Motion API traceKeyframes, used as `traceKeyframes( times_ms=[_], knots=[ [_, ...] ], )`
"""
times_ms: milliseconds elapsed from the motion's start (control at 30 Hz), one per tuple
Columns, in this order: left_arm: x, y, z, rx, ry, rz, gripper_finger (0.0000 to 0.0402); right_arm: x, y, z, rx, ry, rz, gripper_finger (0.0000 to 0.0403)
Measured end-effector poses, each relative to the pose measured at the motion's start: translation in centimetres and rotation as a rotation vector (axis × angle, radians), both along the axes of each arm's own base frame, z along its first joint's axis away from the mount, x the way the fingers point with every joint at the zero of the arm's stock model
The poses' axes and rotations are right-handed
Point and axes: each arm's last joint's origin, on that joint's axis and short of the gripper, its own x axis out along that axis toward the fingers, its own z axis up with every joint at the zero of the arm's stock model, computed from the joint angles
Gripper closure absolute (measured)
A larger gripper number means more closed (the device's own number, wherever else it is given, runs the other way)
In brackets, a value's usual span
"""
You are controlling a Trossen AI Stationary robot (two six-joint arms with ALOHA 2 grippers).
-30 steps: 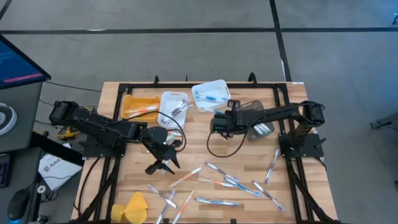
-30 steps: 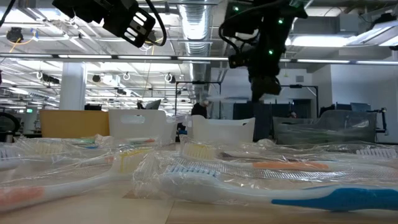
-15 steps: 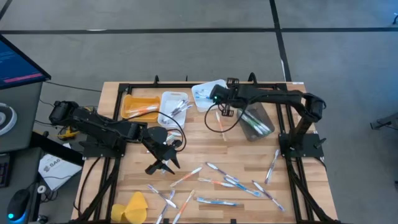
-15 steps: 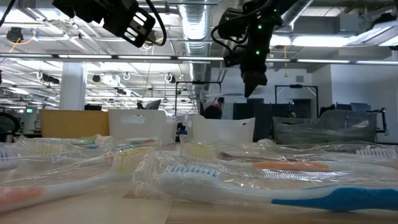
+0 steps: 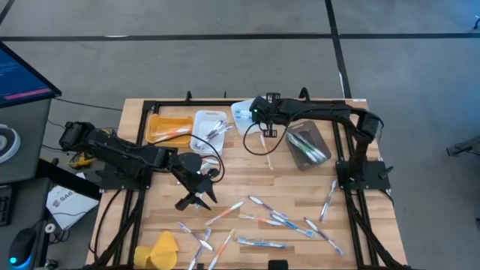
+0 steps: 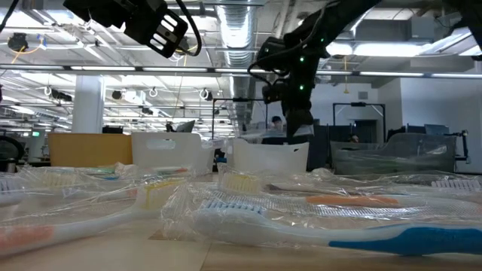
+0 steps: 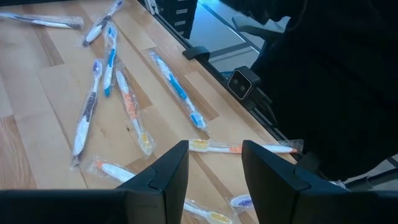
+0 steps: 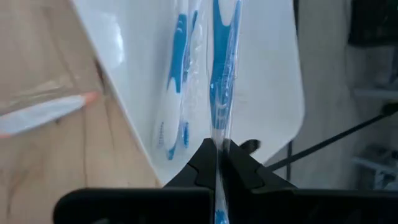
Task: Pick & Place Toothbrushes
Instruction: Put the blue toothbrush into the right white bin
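My right gripper (image 5: 256,112) hangs over the tilted white bin (image 5: 262,103) at the far side, shut on a wrapped blue toothbrush (image 8: 222,68). Another blue toothbrush (image 8: 176,99) lies on that bin's floor. In the low view the right gripper (image 6: 291,124) points down just above the bin's wall (image 6: 269,159). Several wrapped toothbrushes (image 5: 279,220) lie flat on the near half of the table. My left gripper (image 5: 196,196) hovers open above the table's middle left, with toothbrushes (image 7: 127,102) below it. My right gripper pinches the wrapped blue toothbrush between its two fingers, on the handle part (image 8: 217,144) right at their tips. The fingers come from above, pointing down, and the brush runs on past them along their line over the bin floor. Whether its far end touches the bin, I cannot tell.
An orange bin (image 5: 166,127) and a white bin (image 5: 210,125) sit left of the tilted one, and a clear bin (image 5: 307,144) holding toothbrushes sits right. A yellow lump (image 5: 161,249) lies at the near left edge. One toothbrush (image 5: 267,154) lies beside a cable loop.
My right gripper has carried the blue toothbrush from above the table's middle toward the far edge and slightly left, ending over the tilted white bin, and has come down toward it. The left arm has kept still.
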Motion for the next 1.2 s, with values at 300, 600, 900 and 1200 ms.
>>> traceKeyframes(
  times_ms=[300, 600, 900, 1200],
  knots=[
    [0.0, 0.0, 0.0, 0.001, 0.0, 0.0, 0.026, 1.4, -1.4, -1.0, 0.051, -0.026, 0.014, 0.0403],
    [0.0, 0.0, 0.0, 0.002, 0.002, 0.0, 0.026, 1.6, -1.4, -0.9, 0.063, -0.042, 0.052, 0.0403],
    [0.0, 0.0, 0.0, 0.002, 0.005, 0.0, 0.026, 1.5, -1.5, -1.0, 0.11, -0.064, 0.058, 0.0403],
    [0.0, 0.0, 0.0, 0.002, 0.006, 0.0, 0.026, 1.4, -1.7, -1.1, 0.153, -0.099, 0.035, 0.0391]
  ],
)
